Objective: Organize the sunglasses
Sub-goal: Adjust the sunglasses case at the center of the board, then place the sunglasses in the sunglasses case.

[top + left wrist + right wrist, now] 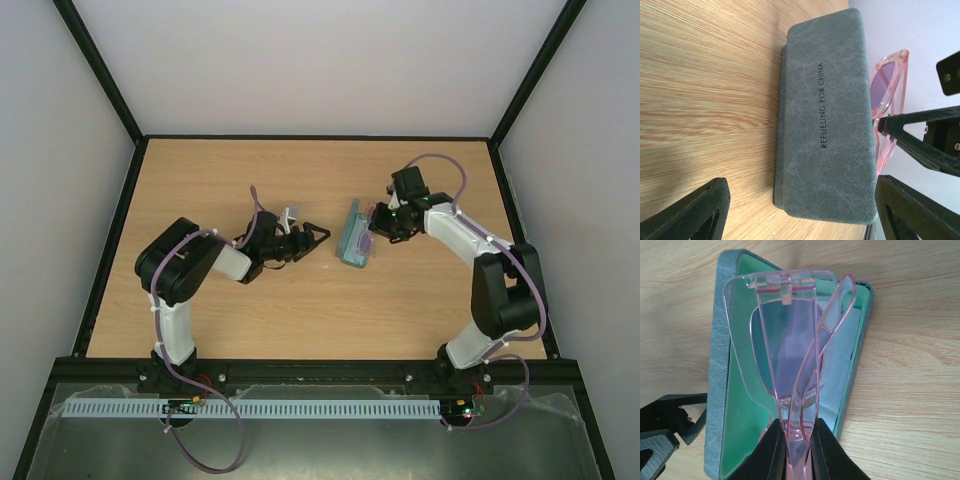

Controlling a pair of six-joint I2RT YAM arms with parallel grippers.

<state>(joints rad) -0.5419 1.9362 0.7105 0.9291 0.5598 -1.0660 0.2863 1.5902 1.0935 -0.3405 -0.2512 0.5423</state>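
Observation:
The pink translucent sunglasses (790,340), arms folded, are pinched at one end by my right gripper (800,452) and held over the open grey-blue case (717,365), which has a green lining. In the top view the right gripper (378,222) and the sunglasses (368,221) are above the case (352,250) at mid-table. My left gripper (320,235) is open and empty just left of the case. In the left wrist view its open fingers (690,212) straddle the near end of the case's outer shell (825,115), with the sunglasses (890,95) behind.
A light blue cloth (847,350) lies inside the case on the right side. The left gripper's fingers (665,432) show beside the case in the right wrist view. Bare wooden table (250,320) surrounds the case; black frame rails border it.

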